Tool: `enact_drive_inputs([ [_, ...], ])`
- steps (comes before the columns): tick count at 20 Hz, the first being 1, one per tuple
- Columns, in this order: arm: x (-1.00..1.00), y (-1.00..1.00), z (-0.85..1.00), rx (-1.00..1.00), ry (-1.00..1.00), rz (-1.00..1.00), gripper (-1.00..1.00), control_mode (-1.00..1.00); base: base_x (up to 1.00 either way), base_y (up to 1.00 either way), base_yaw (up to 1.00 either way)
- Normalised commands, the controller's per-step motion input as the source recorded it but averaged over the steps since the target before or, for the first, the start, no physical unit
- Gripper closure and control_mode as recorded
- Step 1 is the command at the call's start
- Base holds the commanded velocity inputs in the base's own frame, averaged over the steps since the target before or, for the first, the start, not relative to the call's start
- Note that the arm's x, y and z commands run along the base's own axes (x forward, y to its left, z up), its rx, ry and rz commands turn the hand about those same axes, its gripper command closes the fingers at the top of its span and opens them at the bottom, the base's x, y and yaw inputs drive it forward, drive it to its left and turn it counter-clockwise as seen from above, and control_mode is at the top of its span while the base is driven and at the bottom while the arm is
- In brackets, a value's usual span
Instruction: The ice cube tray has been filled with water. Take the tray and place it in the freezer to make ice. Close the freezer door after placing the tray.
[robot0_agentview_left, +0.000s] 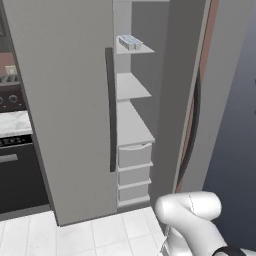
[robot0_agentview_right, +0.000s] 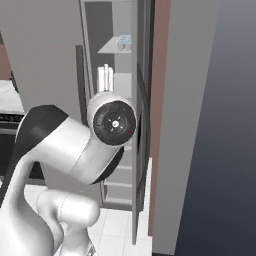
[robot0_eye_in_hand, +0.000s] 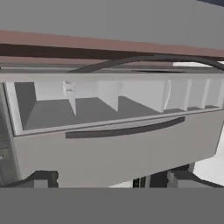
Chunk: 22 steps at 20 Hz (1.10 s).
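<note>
The ice cube tray (robot0_agentview_left: 130, 42) sits on the top shelf inside the freezer (robot0_agentview_left: 132, 120), its light-blue water cells facing up. In the right base view the tray (robot0_agentview_right: 124, 43) also lies on that top shelf. The freezer door (robot0_agentview_left: 182, 100) stands open to the right, showing its curved dark handle (robot0_agentview_left: 192, 125). The hand view is rolled on its side. There the tray (robot0_eye_in_hand: 68, 89) is a small pale shape between the shelves. My gripper (robot0_eye_in_hand: 113, 181) is open and holds nothing. It is well back from the compartment and points at it. Two dark fingertips show, at the lower left and lower right.
The wider grey fridge door (robot0_agentview_left: 65, 100) is closed, with its straight dark handle (robot0_agentview_left: 111, 110) beside the opening. Drawers (robot0_agentview_left: 134, 155) fill the freezer's lower part. A dark oven (robot0_agentview_left: 15, 165) stands far left. A grey wall (robot0_agentview_right: 210, 125) runs along the right.
</note>
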Motion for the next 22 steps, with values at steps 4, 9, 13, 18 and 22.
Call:
enact_drive_inputs([
  [4, 0.79, -0.43, -0.46, -0.01, 0.0, 0.28, -1.0, -1.0, 0.0, 0.0, 0.0],
  [9, 0.47, -0.17, -0.37, -0.02, 0.0, 0.23, -1.0, -1.0, 0.0, 0.0, 0.0],
  [13, 0.28, -0.01, -0.1, 0.0, 0.0, 0.07, -1.0, -1.0, 0.0, 0.0, 0.0],
  [18, 0.22, 0.0, 0.0, 0.0, 0.0, 0.0, 1.0, -1.0, 0.0, 0.0, 0.0],
  [22, 0.38, 0.0, -0.1, 0.0, 0.0, 0.0, 1.0, -1.0, 0.0, 0.0, 0.0],
])
